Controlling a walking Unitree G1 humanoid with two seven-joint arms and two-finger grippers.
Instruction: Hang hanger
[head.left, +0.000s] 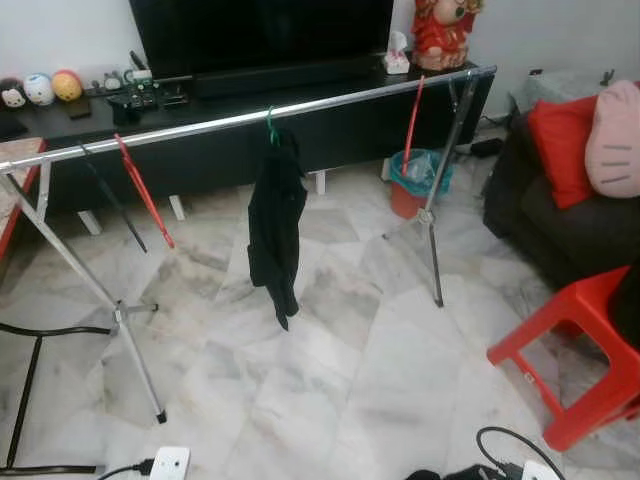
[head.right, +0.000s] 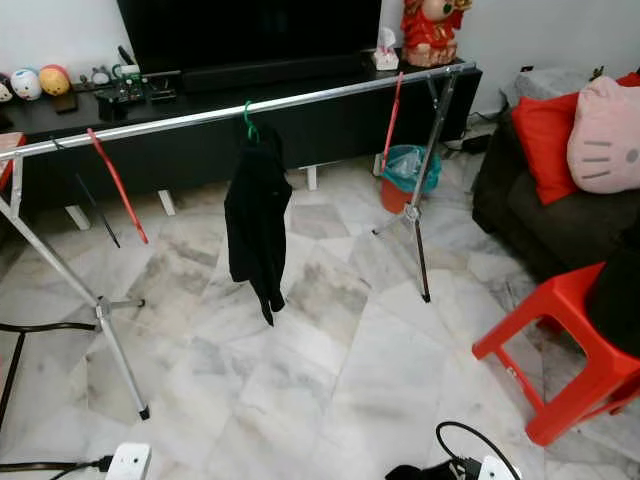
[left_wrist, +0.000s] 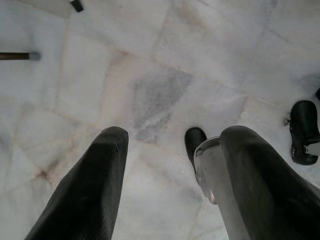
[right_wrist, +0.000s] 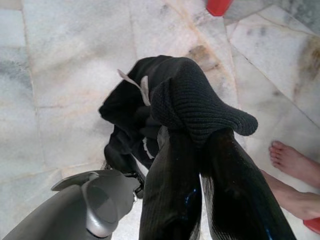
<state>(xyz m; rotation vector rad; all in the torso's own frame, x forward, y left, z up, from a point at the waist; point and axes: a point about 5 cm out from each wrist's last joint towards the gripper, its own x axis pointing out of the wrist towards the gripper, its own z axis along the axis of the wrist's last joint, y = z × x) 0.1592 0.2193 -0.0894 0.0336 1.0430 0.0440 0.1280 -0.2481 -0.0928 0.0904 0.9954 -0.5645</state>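
Looked down along the left gripper (left_wrist: 172, 150) at a pale marble floor (left_wrist: 165, 55). Showed two long black fingers (left_wrist: 85, 190), spread well apart with bare floor between them. Caught a silvery rounded part of the robot (left_wrist: 212, 170) lying against the inner side of one finger, and a small black rounded tip (left_wrist: 194, 142) just beyond it. Took in a grey patch in the marble (left_wrist: 160, 97) beyond the fingertips, a dark rod end (left_wrist: 17, 56) at the edge, a small black thing (left_wrist: 76, 5) at the far margin, and a black curved object (left_wrist: 304, 131) on the floor past the other finger.
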